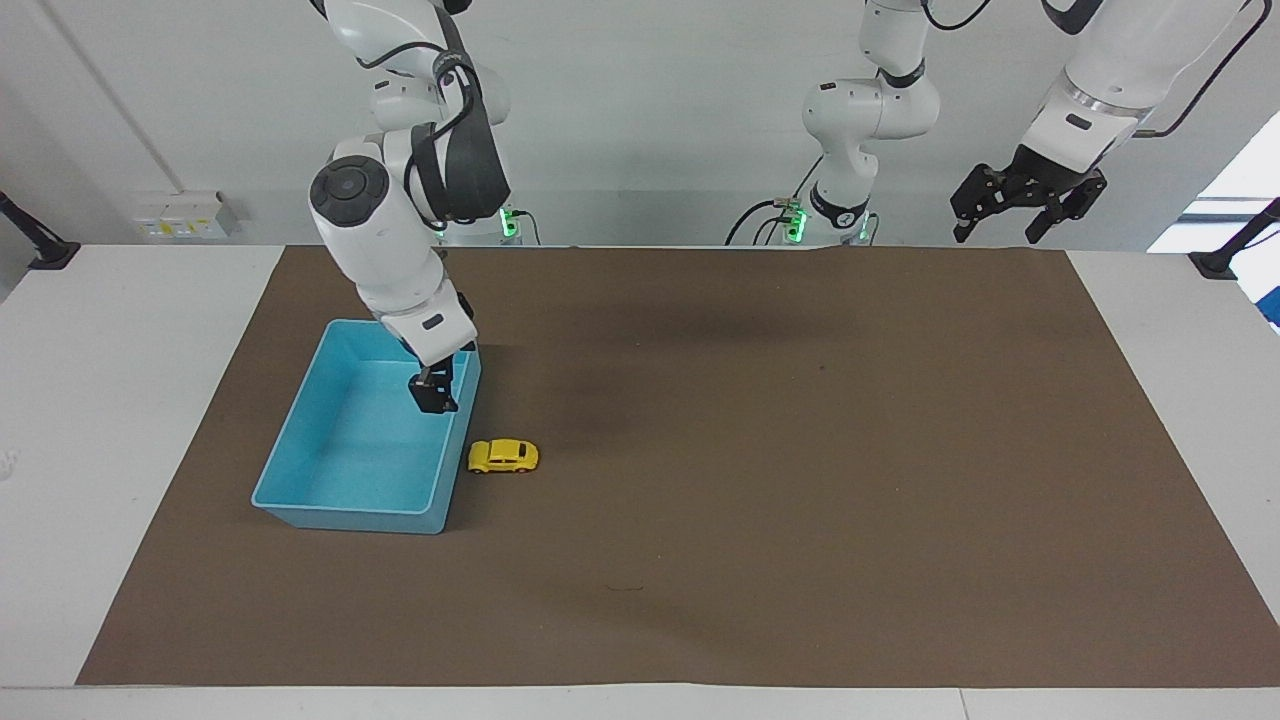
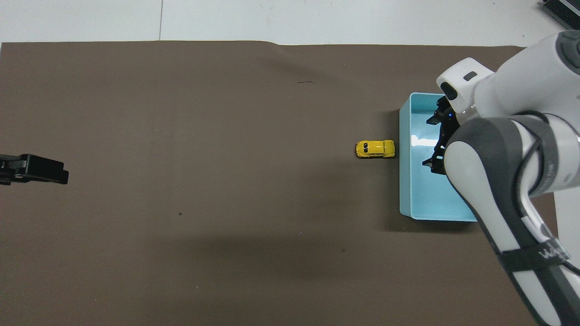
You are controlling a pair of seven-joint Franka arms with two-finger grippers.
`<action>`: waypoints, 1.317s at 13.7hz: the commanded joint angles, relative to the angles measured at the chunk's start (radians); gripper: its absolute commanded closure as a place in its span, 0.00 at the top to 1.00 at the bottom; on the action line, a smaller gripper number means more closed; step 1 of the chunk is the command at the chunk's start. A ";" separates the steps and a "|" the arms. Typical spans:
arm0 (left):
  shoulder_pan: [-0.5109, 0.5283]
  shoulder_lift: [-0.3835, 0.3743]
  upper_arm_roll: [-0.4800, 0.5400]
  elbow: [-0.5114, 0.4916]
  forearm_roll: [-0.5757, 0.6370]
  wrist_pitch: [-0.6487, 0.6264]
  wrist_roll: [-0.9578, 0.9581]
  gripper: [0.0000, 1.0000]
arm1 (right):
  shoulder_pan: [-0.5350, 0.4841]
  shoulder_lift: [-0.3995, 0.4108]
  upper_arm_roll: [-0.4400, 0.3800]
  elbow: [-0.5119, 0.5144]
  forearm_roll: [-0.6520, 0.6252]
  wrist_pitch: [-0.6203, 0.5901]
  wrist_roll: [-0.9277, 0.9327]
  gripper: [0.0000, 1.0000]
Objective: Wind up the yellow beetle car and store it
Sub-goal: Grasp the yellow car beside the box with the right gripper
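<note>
**Mia:** Looking across the table at the robots, where is the yellow beetle car (image 1: 503,456)?

**Tom:** It sits on the brown mat (image 1: 800,450), just beside the blue tray (image 1: 300,470), on the side toward the middle of the table. Nothing touches it.

**Mia:** What is the right gripper (image 1: 433,393) doing?

**Tom:** It hangs over the tray's edge closest to the car. Its fingers are spread apart with nothing between them. I think it is there to reach the car, so it needs room to fit around it.

**Mia:** And the left gripper (image 1: 1027,204)?

**Tom:** It waits up high at the left arm's end of the table, fingers spread too, holding nothing.

**Mia:** Now from above?

**Tom:** The car (image 2: 375,149) is beside the tray (image 2: 405,181). The right gripper (image 2: 436,147) shows over the tray, partly hidden by its own big white arm. The left gripper (image 2: 34,169) only peeks in at the mat's edge.

**Mia:** Why is the tray so close?

**Tom:** I guess so the car has a short trip once it is picked up.
</note>
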 commanded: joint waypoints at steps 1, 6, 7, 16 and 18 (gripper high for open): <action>0.014 -0.019 -0.004 -0.011 -0.016 -0.013 0.003 1.00 | 0.004 0.004 0.002 -0.050 0.024 0.064 -0.056 1.00; 0.014 -0.019 -0.004 -0.011 -0.016 -0.013 0.003 1.00 | 0.019 0.063 0.002 -0.095 0.018 0.227 -0.093 1.00; 0.014 -0.019 -0.006 -0.011 -0.016 -0.014 0.003 1.00 | 0.021 0.073 0.002 -0.096 0.019 0.239 -0.095 1.00; 0.014 -0.019 -0.004 -0.011 -0.016 -0.013 0.003 1.00 | 0.049 0.175 0.002 -0.135 0.018 0.402 -0.090 1.00; 0.014 -0.019 -0.006 -0.011 -0.016 -0.013 0.003 1.00 | 0.050 0.175 0.002 -0.178 0.016 0.444 -0.093 1.00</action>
